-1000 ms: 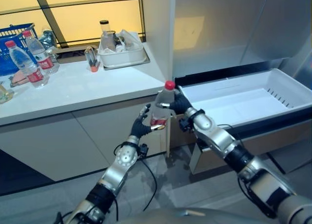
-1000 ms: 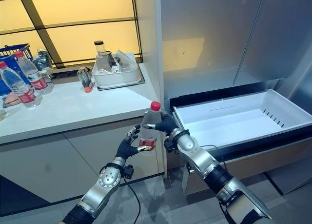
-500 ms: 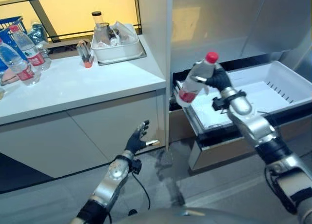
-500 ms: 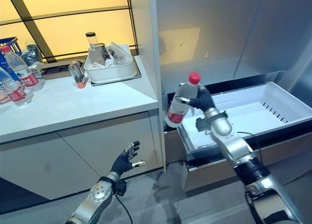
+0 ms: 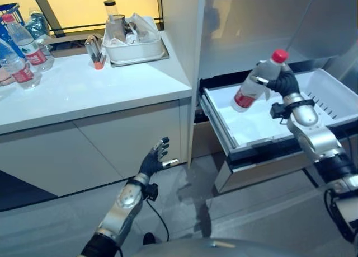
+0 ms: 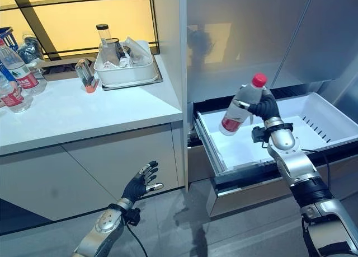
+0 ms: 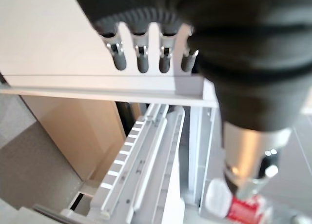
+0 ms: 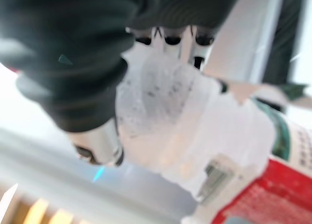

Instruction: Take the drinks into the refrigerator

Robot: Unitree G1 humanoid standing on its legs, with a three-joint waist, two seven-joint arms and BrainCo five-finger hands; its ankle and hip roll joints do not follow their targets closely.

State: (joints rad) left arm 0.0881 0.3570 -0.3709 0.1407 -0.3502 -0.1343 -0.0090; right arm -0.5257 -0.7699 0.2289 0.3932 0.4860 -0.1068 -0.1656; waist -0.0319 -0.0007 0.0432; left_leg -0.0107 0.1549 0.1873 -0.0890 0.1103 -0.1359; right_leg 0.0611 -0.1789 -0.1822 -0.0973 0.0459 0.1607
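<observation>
My right hand (image 6: 264,107) is shut on a clear water bottle (image 6: 239,108) with a red cap and red label, held tilted above the open white refrigerator drawer (image 6: 313,114). The right wrist view shows the fingers curled round the bottle (image 8: 204,126). The same bottle (image 5: 253,88) hangs over the drawer's left part. My left hand (image 5: 153,161) is low in front of the white cabinet, fingers straight, holding nothing. Other water bottles (image 5: 19,47) stand at the far left of the counter (image 5: 100,94).
A white tub (image 5: 134,44) with jars and bags sits at the counter's back by the refrigerator wall. A small upright container (image 5: 94,51) stands beside it. The pulled-out drawer juts over the grey floor (image 5: 235,218), with its rails (image 7: 141,165) seen from below.
My right hand has carried the bottle from in front of the cabinet corner rightward and over the open drawer. My left hand let go and dropped low, fingers spread.
</observation>
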